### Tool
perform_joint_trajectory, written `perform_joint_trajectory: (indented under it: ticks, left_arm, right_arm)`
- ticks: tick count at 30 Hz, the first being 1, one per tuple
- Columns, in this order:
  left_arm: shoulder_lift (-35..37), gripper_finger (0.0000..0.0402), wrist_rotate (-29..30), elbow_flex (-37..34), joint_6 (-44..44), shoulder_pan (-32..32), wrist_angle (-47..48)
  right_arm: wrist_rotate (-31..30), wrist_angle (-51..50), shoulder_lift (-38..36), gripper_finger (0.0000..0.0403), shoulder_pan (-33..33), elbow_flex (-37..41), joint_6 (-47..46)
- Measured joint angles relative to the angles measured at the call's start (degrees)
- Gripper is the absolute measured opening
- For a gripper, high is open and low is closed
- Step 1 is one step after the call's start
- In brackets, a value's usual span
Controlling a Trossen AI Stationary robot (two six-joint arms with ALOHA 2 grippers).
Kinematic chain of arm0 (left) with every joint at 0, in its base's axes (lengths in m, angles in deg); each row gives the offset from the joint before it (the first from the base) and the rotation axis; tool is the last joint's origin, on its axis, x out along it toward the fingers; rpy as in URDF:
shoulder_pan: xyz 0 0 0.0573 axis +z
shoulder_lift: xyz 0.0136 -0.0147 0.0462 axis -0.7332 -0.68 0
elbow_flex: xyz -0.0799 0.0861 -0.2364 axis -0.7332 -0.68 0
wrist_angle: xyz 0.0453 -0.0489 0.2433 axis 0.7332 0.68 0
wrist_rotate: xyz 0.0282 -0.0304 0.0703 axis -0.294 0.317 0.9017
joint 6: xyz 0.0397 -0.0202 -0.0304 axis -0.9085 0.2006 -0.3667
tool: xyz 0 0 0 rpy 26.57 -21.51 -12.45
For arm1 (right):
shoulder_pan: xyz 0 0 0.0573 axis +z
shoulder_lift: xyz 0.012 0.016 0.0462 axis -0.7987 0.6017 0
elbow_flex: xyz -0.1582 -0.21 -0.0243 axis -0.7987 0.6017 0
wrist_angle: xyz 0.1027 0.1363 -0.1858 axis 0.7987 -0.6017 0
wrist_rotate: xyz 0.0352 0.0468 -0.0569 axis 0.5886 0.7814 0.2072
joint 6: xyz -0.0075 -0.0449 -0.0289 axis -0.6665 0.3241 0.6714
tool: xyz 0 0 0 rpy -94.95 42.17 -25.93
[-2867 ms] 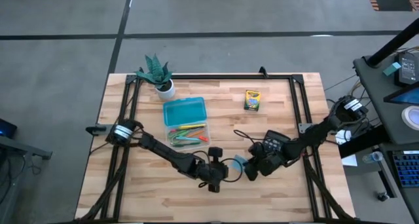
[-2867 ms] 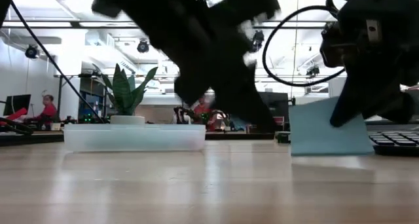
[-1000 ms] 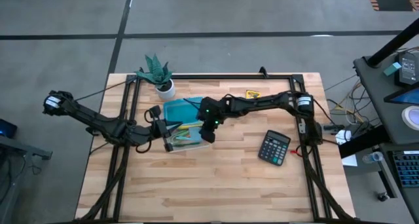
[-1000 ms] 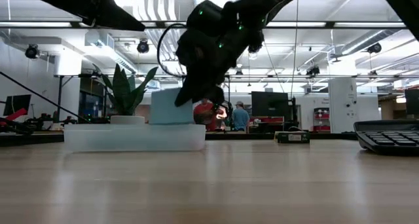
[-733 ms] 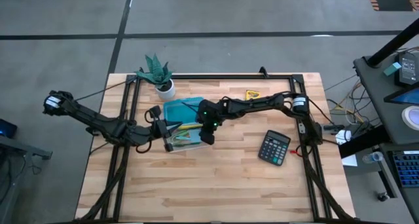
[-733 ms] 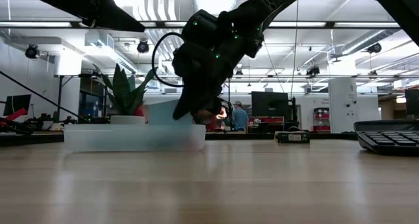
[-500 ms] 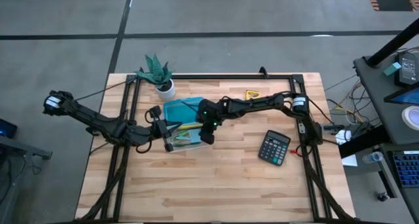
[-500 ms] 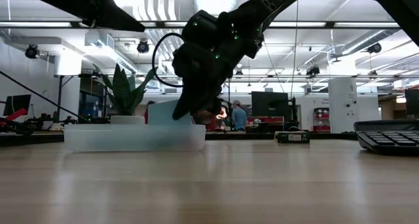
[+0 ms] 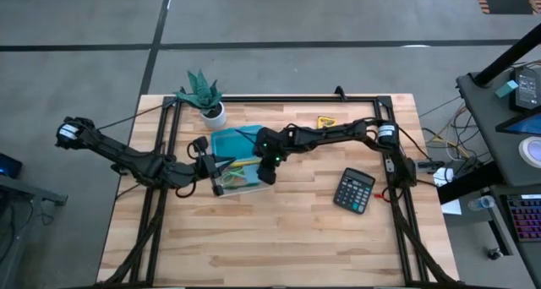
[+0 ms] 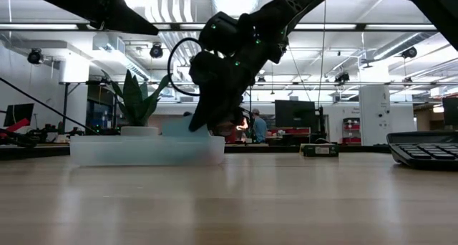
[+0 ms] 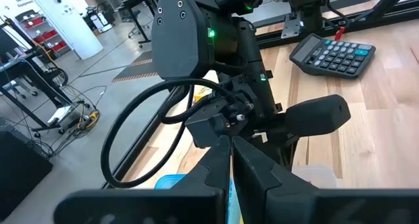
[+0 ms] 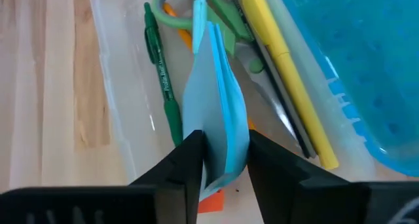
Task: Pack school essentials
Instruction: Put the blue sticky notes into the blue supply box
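Right gripper (image 12: 219,160) has its jaws clamped on the blue pad (image 12: 216,112), edge-down over the clear box (image 9: 239,176) at centre frame, aiming between pens (image 12: 160,80) and scissors (image 12: 222,18). Left gripper (image 9: 211,167) hovers high above the box's left side; jaws look nearly closed.

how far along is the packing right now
Done: pens and green-handled scissors lie in the clear case. In hand: the right tool grips the blue sticky pad, lowering it inside. Left: crayon box and calculator sit on the table. Left tool hovers high above the case's left side.
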Motion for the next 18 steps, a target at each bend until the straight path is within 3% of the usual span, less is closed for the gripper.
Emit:
perform_joint_trajectory:
  ticks: [9, 18]
  left_arm:
    - [0.0, 0.0000, 0.0, 0.0, 0.0, 0.0, 0.0]
    - [0.0, 0.0000, 0.0, 0.0, 0.0, 0.0, 0.0]
  right_arm:
    - [-0.1, -0.2, -0.3, 0.0145, -0.5, 0.0, -1.6]
    - [-0.1, -8.0, -0.3, 0.0183, -1.4, -4.5, -0.2]
